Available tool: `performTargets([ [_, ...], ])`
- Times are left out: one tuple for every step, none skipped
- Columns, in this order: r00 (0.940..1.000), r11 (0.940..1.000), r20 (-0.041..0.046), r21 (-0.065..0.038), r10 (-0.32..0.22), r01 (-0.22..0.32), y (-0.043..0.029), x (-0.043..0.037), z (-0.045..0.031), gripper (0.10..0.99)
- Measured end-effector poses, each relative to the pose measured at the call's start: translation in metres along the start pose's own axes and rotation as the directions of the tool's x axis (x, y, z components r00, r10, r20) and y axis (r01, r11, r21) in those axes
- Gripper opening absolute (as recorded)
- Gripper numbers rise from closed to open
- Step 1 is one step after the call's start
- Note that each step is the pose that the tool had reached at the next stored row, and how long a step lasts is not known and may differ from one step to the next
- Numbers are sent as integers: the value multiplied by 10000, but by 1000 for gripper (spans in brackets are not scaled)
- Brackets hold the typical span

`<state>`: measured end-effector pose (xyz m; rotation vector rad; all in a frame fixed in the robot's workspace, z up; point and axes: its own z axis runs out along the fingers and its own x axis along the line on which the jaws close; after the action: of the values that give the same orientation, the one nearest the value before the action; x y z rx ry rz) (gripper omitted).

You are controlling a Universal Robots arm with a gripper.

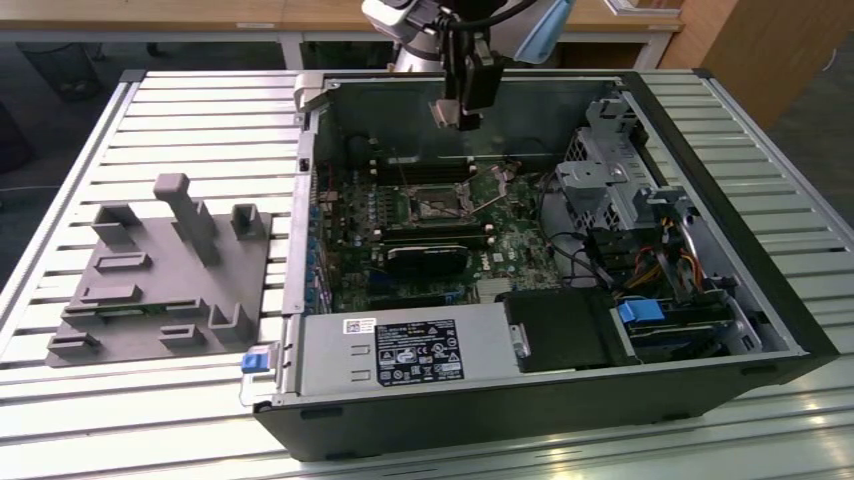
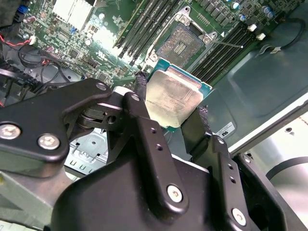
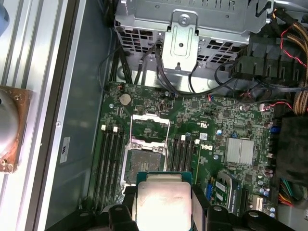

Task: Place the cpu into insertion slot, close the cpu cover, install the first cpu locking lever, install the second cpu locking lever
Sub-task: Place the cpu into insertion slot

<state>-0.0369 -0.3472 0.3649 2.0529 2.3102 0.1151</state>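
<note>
My gripper [image 1: 463,115] hangs above the back part of the open computer case [image 1: 314,130], shut on the cpu [image 1: 446,110]. In both wrist views the silvery-topped cpu [image 2: 174,96] [image 3: 162,202] sits flat between the black fingers [image 2: 142,91]. Below it, the insertion slot [image 3: 144,161] [image 2: 180,43] [image 1: 438,205] lies bare in the green board. The cpu cover [image 3: 150,126] stands flipped open at the slot's right side in the exterior view. A thin locking lever [image 2: 226,44] sticks out beside the slot, unlatched.
Long black memory slots [image 3: 110,159] flank the slot. A black heatsink block [image 1: 427,262], the grey power supply box [image 1: 400,350], a metal drive cage [image 1: 607,180] and loose cables [image 1: 654,265] fill the case. A grey fixture [image 1: 160,270] lies on the slatted table at the exterior view's left.
</note>
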Motion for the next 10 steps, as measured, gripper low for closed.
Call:
performTargets([
  [10000,10000,0,0,3,-3,0,0,2,537],
  [10000,10000,0,0,6,-6,0,0,4,537],
  [10000,10000,0,0,10,-10,-1,0,6,537],
  [10000,10000,1,0,14,-14,-1,0,8,537],
  [10000,10000,1,0,18,-18,-1,0,10,537],
  [10000,10000,2,0,22,-22,-1,0,12,537],
  [10000,10000,2,0,26,-26,-1,0,14,537],
  [10000,10000,3,1,31,-31,-1,0,16,537],
  [10000,10000,4,0,34,-34,-2,0,18,537],
  [10000,10000,4,0,37,-37,-2,0,20,537],
])
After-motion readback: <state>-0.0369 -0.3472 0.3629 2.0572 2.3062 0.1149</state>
